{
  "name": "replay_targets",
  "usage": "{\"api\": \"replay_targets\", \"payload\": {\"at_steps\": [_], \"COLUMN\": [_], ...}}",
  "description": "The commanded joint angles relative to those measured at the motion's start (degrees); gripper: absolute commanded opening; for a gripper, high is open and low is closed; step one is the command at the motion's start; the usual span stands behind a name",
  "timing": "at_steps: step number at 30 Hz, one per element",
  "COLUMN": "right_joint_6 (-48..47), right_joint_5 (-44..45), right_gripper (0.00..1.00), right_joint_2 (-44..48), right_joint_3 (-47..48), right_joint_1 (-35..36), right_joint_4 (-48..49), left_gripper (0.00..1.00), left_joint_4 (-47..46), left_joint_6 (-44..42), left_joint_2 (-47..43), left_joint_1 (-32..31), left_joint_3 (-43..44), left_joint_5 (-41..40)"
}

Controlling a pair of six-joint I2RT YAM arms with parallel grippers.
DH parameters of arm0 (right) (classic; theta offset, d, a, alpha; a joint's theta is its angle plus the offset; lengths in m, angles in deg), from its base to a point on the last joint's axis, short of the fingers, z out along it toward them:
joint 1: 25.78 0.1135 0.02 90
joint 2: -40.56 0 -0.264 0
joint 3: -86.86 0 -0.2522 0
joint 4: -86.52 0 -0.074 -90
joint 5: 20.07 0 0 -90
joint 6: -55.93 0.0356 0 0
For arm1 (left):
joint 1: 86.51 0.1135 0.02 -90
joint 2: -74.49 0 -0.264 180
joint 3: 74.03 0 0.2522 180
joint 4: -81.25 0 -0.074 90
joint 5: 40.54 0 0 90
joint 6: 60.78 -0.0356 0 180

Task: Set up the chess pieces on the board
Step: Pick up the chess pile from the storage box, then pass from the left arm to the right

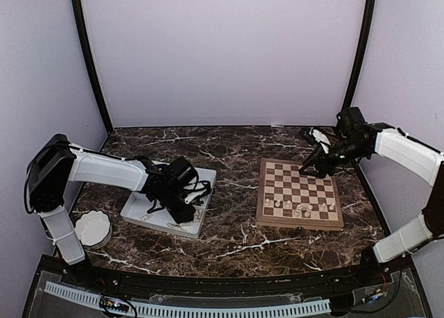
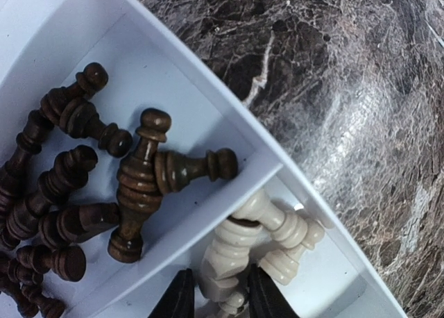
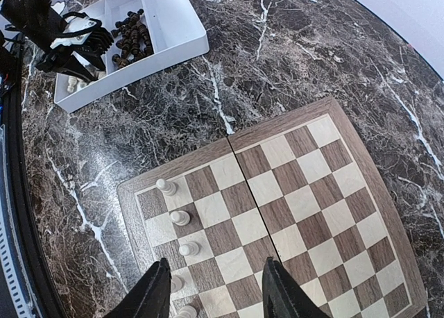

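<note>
In the left wrist view my left gripper (image 2: 220, 297) is down in the white tray (image 2: 208, 89), jaws open and straddling a cream chess piece (image 2: 232, 252) that lies among other cream ones. Dark brown pieces (image 2: 139, 186) lie piled in the compartment beside it. In the top view this gripper (image 1: 182, 196) sits over the tray's near right part. My right gripper (image 3: 218, 290) hangs open and empty above the board (image 3: 312, 193), near the middle of its far edge in the top view. Several cream pieces (image 3: 180, 217) stand along one edge row of the board (image 1: 300, 193).
A white scalloped bowl (image 1: 93, 229) sits near the left arm's base. The tray (image 1: 206, 179) lies left of the board on the dark marble table. Purple walls close in the back and both sides.
</note>
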Motion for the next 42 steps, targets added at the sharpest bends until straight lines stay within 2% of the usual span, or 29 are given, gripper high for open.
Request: {"api": "replay_targets", "payload": {"at_steps": [1, 7, 11, 15, 19, 21, 24, 29, 33, 37, 42], "right_joint_6": [0.3, -0.5, -1.7, -4.8, -10.3, -11.4, -11.9, -10.5, 0.2, 8.1, 19.0], "right_joint_5": [-0.1, 0.3, 2.5, 6.8, 13.9, 18.3, 22.3, 22.7, 17.3, 8.9, 2.3], "right_gripper": [0.46, 0.45, 0.45, 0.44, 0.47, 0.47, 0.47, 0.46, 0.45, 0.45, 0.46], "right_joint_2": [0.9, -0.2, -1.8, -4.6, -9.8, -11.6, -13.1, -17.3, -22.6, -27.1, -30.9], "right_joint_3": [0.5, 2.3, 3.1, 6.7, 12.6, 14.1, 16.1, 20.3, 25.3, 29.6, 29.5], "right_joint_1": [0.5, 1.9, 5.1, 11.4, 22.1, 26.5, 31.3, 36.5, 39.1, 39.4, 39.4], "right_joint_4": [0.0, -1.6, -1.9, -3.8, -9.7, -9.6, -7.8, -3.0, 5.8, 6.6, 11.0], "left_gripper": [0.24, 0.11, 0.08, 0.06, 0.05, 0.05, 0.05, 0.05, 0.04, 0.04, 0.04], "left_joint_4": [-1.2, 2.1, 5.2, 7.0, 8.7, 9.9, 12.6, 12.0, 5.4, -0.2, -5.6], "left_joint_6": [-1.7, -1.6, -0.8, 1.1, 3.8, 4.1, 6.3, 6.6, 9.8, 12.3, 15.2], "left_joint_2": [2.4, -2.4, -8.0, -12.4, -13.7, -13.5, -13.2, -13.8, -15.8, -18.7, -21.3], "left_joint_1": [0.1, 0.1, 0.1, 0.1, 0.1, 0.1, 0.1, 0.3, 3.6, 5.6, 6.2], "left_joint_3": [0.2, -0.3, -1.4, -1.1, 2.1, 4.0, 6.5, 4.6, -2.4, -6.6, -9.4], "left_joint_5": [0.0, -0.2, -0.4, 2.2, 11.4, 14.6, 16.1, 14.2, 17.7, 19.4, 20.8]}}
